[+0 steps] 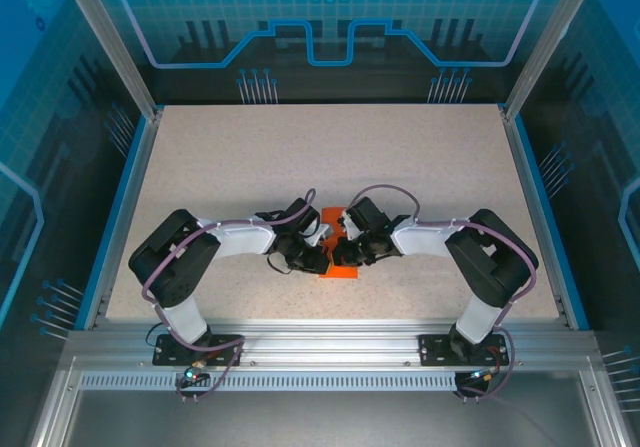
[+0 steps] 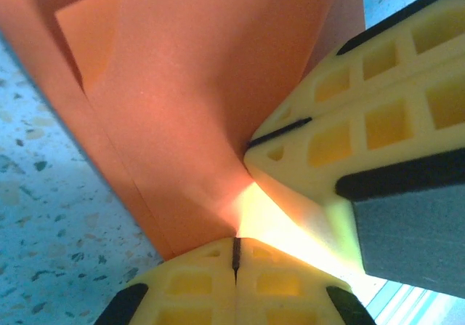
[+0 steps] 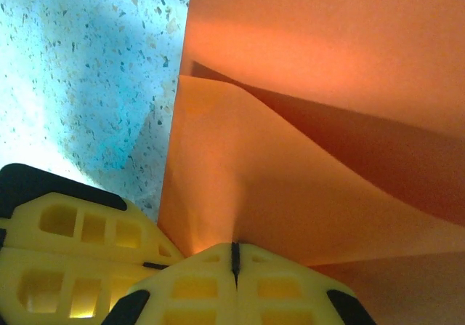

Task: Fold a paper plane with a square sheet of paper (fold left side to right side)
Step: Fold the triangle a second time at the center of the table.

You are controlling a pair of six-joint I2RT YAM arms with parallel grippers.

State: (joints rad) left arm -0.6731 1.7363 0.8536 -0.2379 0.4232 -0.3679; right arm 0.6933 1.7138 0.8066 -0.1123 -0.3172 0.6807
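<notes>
- Top external view: the square sheet of paper (image 1: 339, 229) sits midway between the left and right edges of the surface (image 1: 300, 157), closer to the near edge than to the far edge.
- Both arms reach inward and meet over the sheet. The left claw (image 1: 320, 259) and the right claw (image 1: 341, 254) stand just beside each other at the sheet's near part and cover most of it.
- From this height the state of either claw cannot be read.
- Left wrist view: the left claw (image 2: 236, 246) has its two yellow fingertips pressed together, with the sheet (image 2: 189, 85) pinched in the seam between them.
- The paper rises off the speckled surface (image 2: 43, 194) toward the pinch point. A folded layer with a straight diagonal edge shows at the upper left.
- The right claw (image 2: 256, 149) enters from the right, its fingertips touching the same stretch of paper just beside the left claw.
- Right wrist view: the right claw (image 3: 235, 251) is likewise pressed together on an edge of the sheet (image 3: 305, 70).
- The paper shows two curved layers, one lifted above the other, with a shadowed gap between them.
- The left claw (image 3: 171, 261) lies at the lower left, its tips against the sheet's edge.
- The bare surface (image 3: 94, 63) shows at the upper left, bordered by the sheet's straight edge.
</notes>
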